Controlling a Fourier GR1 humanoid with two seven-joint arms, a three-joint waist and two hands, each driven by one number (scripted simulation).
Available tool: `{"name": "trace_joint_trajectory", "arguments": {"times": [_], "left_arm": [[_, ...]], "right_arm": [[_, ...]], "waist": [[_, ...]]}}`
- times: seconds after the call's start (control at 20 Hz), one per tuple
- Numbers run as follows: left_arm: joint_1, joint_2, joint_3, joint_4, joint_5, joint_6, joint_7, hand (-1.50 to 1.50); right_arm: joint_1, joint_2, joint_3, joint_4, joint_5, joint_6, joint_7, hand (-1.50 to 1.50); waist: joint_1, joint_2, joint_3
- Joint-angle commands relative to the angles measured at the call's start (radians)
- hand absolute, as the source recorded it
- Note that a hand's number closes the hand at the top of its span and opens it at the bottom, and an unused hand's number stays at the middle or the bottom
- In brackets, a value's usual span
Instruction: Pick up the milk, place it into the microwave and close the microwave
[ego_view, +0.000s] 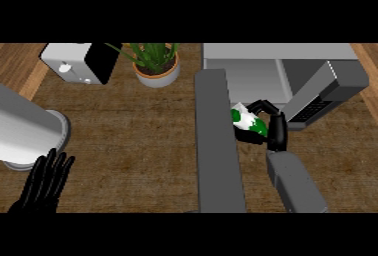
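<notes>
Two black hands are seen from above over a brown wood-grain counter (133, 150). The right hand (272, 125) is shown at the end of its grey forearm (295, 185), just in front of the microwave (280, 75), and its fingers and thumb are curled round the milk (248, 122). The milk is presented as a small white carton with green patches; it is held tilted, partly hidden by the fingers, just outside the microwave's open front and not yet inside the cavity. No brand, label or lettering can be read on the carton; only the green shapes are made out.

The microwave is set at the counter's far right, its grey cavity exposed. Its door (220, 145) is swung out toward the viewer as a long grey slab, and the milk is held just beside its right edge. A darker panel with a keypad (317, 107) is seen at the right of the cavity; rows of small keys are visible, but no characters can be read.

The left hand (43, 185) is rested at the lower left edge, fingers straight and slightly spread, nothing held. Beside it a large pale grey cylinder (26, 135) is seen. Farther back, a white and black toaster (80, 62) and a potted plant (156, 65) in a pale pot are placed side by side.
</notes>
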Motion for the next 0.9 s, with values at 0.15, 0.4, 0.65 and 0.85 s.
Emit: {"name": "trace_joint_trajectory", "arguments": {"times": [0.15, 0.4, 0.65, 0.85], "left_arm": [[-0.101, -0.015, 0.020, 0.065, -0.003, 0.008, 0.037, -1.50], [-0.068, -0.028, -0.003, 0.047, -0.005, -0.021, 0.025, -1.50], [-0.077, -0.038, -0.017, 0.006, -0.031, 0.009, 0.060, -1.50], [-0.134, -0.003, 0.021, 0.091, -0.056, -0.004, 0.031, -1.50]], "right_arm": [[-0.208, -0.081, -0.018, 0.224, 0.080, -0.086, 0.086, 1.50], [-0.331, -0.147, -0.047, 0.376, 0.111, -0.148, 0.121, 1.50], [-0.404, -0.152, -0.059, 0.485, 0.135, -0.235, 0.137, 1.50], [-0.430, -0.195, -0.042, 0.529, 0.174, -0.320, 0.149, 1.50]], "waist": [[0.015, 0.010, 0.001], [0.032, 0.014, 0.002], [0.050, 0.020, 0.003], [0.071, 0.034, 0.003]]}}
